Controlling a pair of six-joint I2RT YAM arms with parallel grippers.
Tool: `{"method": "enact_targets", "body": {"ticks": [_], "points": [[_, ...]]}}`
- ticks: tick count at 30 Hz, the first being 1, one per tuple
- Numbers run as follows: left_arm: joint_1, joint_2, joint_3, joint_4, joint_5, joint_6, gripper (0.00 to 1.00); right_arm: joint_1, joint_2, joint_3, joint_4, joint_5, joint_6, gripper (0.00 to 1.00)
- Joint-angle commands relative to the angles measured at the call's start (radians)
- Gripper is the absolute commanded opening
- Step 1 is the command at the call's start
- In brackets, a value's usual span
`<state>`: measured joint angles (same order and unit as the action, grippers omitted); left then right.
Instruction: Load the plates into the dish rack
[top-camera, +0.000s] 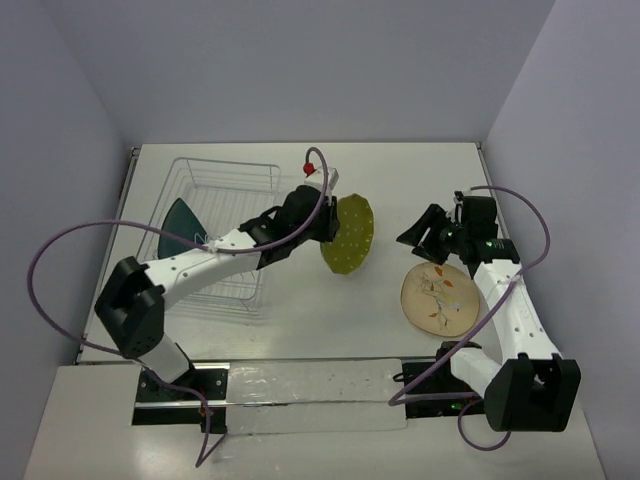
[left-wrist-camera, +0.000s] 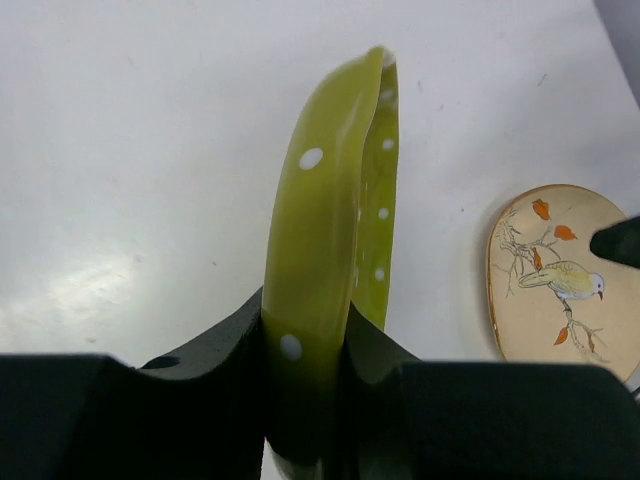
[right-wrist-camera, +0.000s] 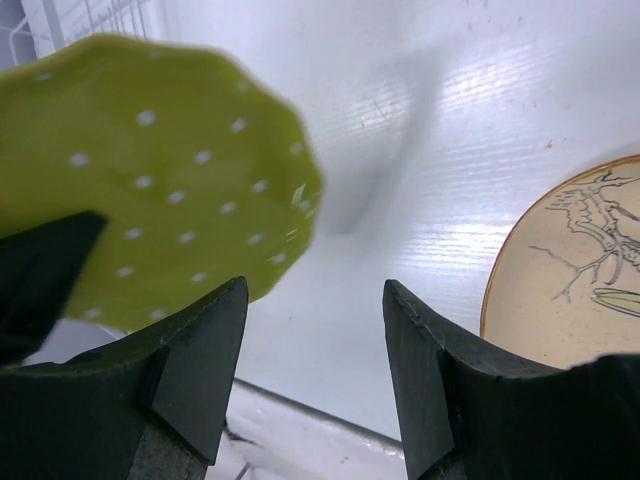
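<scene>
My left gripper (top-camera: 330, 228) is shut on the rim of the yellow-green dotted plate (top-camera: 349, 234) and holds it on edge above the table, just right of the dish rack (top-camera: 215, 232). In the left wrist view the plate (left-wrist-camera: 330, 230) stands between my black fingers (left-wrist-camera: 215, 350). The dark teal plate (top-camera: 181, 226) stands in the rack at its left side. The cream floral plate (top-camera: 438, 297) lies flat on the table at the right. My right gripper (top-camera: 418, 237) is open and empty, hovering above and left of the cream plate (right-wrist-camera: 570, 270); the dotted plate shows there too (right-wrist-camera: 150, 180).
The table's back edge meets the wall behind the rack. A red-tipped white part (top-camera: 312, 170) sits on my left arm near the rack's far right corner. A clear strip (top-camera: 310, 395) runs along the near edge between the arm bases.
</scene>
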<state>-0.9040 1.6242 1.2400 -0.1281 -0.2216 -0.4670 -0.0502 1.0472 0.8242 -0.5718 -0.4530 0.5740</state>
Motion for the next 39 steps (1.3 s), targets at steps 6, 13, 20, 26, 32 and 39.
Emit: {"method": "enact_targets", "body": {"ticks": [6, 13, 20, 26, 32, 39], "points": [[-0.001, -0.254, 0.236, -0.112, -0.267, 0.340, 0.00, 0.003, -0.098, 0.000, 0.024, 0.126, -0.057, 0.64], [0.036, -0.349, 0.276, -0.314, -0.545, 0.435, 0.00, 0.001, -0.114, -0.023, 0.012, 0.191, -0.078, 0.64], [0.258, -0.470, 0.178, -0.410, -0.524, 0.456, 0.00, -0.004, -0.095, -0.031, -0.005, 0.239, -0.073, 0.69], [0.366, -0.557, 0.097, -0.453, -0.458, 0.456, 0.00, -0.011, -0.086, -0.037, -0.008, 0.294, -0.069, 0.82], [0.409, -0.571, 0.030, -0.480, -0.407, 0.453, 0.00, -0.017, -0.070, -0.043, -0.002, 0.320, -0.065, 1.00], [0.418, -0.553, -0.008, -0.524, -0.420, 0.429, 0.00, -0.023, -0.064, -0.050, 0.004, 0.333, -0.066, 1.00]]}}
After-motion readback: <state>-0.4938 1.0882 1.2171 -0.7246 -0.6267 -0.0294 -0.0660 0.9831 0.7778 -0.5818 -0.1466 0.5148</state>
